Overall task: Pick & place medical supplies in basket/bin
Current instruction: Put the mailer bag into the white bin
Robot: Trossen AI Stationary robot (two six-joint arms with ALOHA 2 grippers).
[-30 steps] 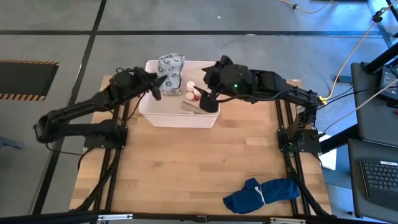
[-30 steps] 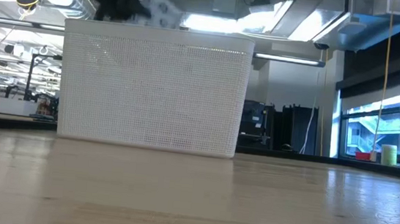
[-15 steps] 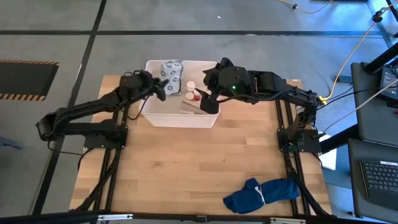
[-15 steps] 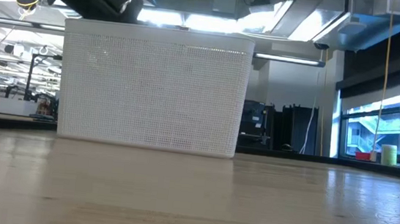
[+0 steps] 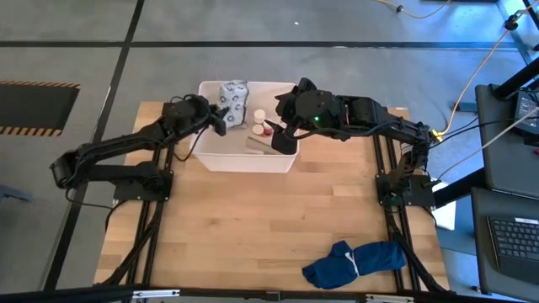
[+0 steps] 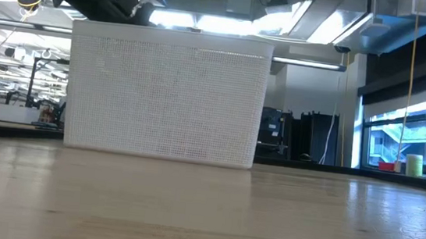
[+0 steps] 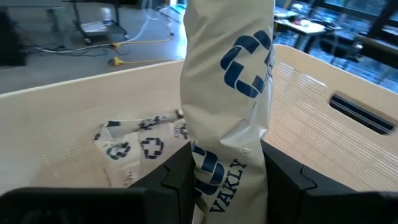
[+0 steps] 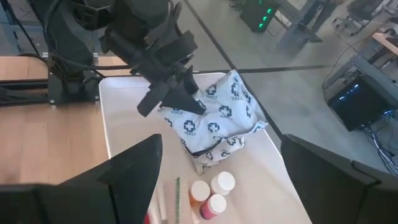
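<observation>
Packet (image 7: 227, 99) pinched between left gripper (image 7: 227, 180) fingers, jaws closed on its lower end, rest standing up over tub (image 5: 221, 154). Second packet (image 7: 146, 146) lies in tub beyond those fingers. Right gripper (image 5: 284, 139) hangs spread wide, holding nothing, over tub's other end; bottles (image 8: 211, 193) just below it.

A: The bench (image 5: 253, 227) is light wood, smooth and slightly glossy. The tub (image 6: 167, 91)?
B: White plastic with fine mesh walls. The packet (image 7: 227, 93) looks like soft, crinkled, slightly glossy printed material.
</observation>
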